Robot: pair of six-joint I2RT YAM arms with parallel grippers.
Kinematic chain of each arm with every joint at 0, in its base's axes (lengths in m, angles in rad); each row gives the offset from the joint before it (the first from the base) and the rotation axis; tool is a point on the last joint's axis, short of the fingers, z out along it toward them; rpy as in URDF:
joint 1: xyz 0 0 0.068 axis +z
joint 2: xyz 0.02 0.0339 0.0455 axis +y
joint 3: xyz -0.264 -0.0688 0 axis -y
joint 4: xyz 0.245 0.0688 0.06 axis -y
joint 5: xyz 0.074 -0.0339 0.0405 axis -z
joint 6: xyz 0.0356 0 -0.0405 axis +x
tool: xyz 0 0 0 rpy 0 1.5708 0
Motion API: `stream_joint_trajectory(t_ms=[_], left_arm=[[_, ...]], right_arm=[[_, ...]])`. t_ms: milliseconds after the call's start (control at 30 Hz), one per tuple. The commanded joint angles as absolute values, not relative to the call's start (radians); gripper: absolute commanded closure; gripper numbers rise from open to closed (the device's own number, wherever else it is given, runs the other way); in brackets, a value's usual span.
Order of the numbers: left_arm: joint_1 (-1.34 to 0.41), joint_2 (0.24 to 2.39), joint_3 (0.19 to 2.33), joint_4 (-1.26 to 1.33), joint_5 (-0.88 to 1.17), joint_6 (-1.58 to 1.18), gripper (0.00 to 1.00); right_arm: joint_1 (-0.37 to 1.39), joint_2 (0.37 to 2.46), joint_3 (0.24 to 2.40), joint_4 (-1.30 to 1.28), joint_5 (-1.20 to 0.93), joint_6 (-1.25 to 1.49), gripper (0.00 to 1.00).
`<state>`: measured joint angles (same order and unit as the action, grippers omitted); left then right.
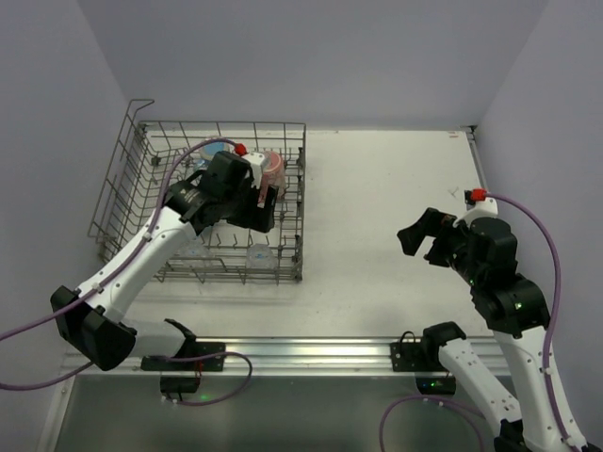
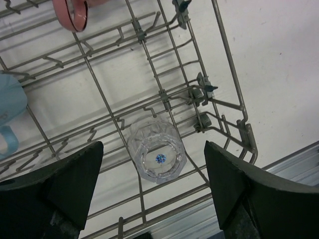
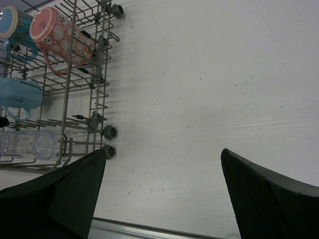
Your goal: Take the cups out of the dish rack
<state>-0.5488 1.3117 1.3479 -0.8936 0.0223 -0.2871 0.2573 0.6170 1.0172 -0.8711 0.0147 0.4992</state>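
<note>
The grey wire dish rack (image 1: 118,193) stands at the left of the table. My left gripper (image 1: 267,209) hangs open inside it, above a clear glass (image 2: 157,154) that stands upside down in the near right corner and shows between the fingers (image 2: 75,174). A pink cup (image 1: 271,169) lies just beyond the gripper, and its handle shows in the left wrist view (image 2: 72,12). A light blue cup (image 2: 10,107) lies to the left. My right gripper (image 1: 426,240) is open and empty over bare table, right of the rack. Its wrist view shows the pink cup (image 3: 60,32), a blue mug (image 3: 12,22), the light blue cup (image 3: 20,94) and clear glasses (image 3: 42,142).
The rack's right wall (image 3: 97,74) has small grey wheels (image 3: 108,132) at its foot. A metal rail (image 1: 311,353) runs along the table's near edge. White walls close the back and sides. White tabletop (image 1: 377,207) lies between the rack and the right arm.
</note>
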Motion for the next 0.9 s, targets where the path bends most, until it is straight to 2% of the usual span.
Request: stream_joint_trajectory(t_ms=[0,500,867], left_arm=[[-0.597,1.325,1.327,-0.928,-0.032,-0.276,0.13],[-0.764,1.327,1.220,-0.870,-0.283,-0.500,0.14],[-0.799,1.308,1.124,-0.807,-0.308,-0.612,0.14]], right_arm=[[0.261,0.601,1.005,-0.854,0.025,0.491,0.01],[0.261,0.571,0.994,-0.861,0.015,0.494,0.01],[0.261,0.563,0.986,-0.856,0.006,0.502,0.01]])
